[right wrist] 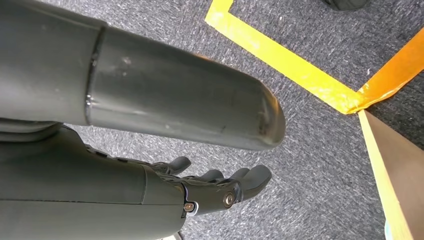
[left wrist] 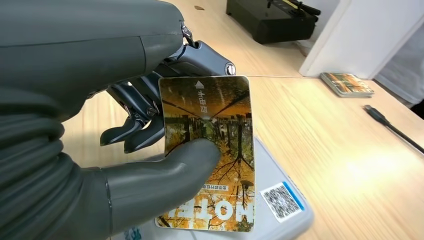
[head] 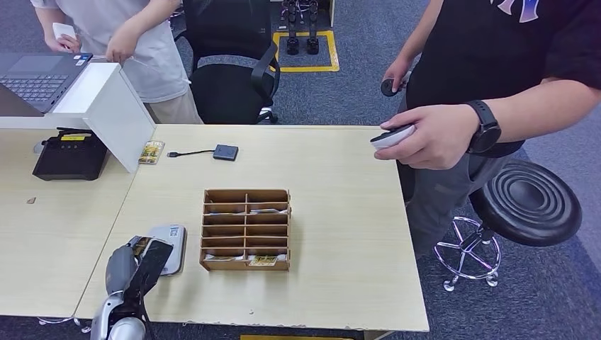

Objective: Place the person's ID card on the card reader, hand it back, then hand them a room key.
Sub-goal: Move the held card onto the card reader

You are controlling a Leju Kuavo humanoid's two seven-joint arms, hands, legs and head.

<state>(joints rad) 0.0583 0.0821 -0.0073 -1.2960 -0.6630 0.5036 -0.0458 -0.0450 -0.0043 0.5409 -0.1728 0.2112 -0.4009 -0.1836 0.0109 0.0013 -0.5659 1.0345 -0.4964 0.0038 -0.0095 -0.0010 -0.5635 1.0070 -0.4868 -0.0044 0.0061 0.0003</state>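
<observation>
Pale wooden tabletops (head: pixel 333 212) fill most of what we see, set on grey-blue carpet with yellow floor tape (right wrist: pixel 280 55). Our left hand (head: pixel 138 265) is at the near left edge of the table, thumb (left wrist: pixel 165 170) pressing a card (left wrist: pixel 210 150) with an autumn picture and the word HOTEL against the darker fingers (left wrist: pixel 135 125). The card is just above the grey card reader (left wrist: pixel 280 205), which lies flat and bears a QR label; we cannot tell whether the two touch. Just beside the reader on its right stands a wooden compartment box (head: pixel 246 229) with cards in several slots. Farther back lie a small dark adapter with its cable (head: pixel 225 151), a stack of cards (head: pixel 151 151), a black device (head: pixel 69 154) and a white upright panel (head: pixel 117 106). A person's hand (head: pixel 432 134) at the table's far right corner holds a white object. Our right hand (right wrist: pixel 220 187) hangs over the carpet, fingers loosely apart and holding nothing.
</observation>
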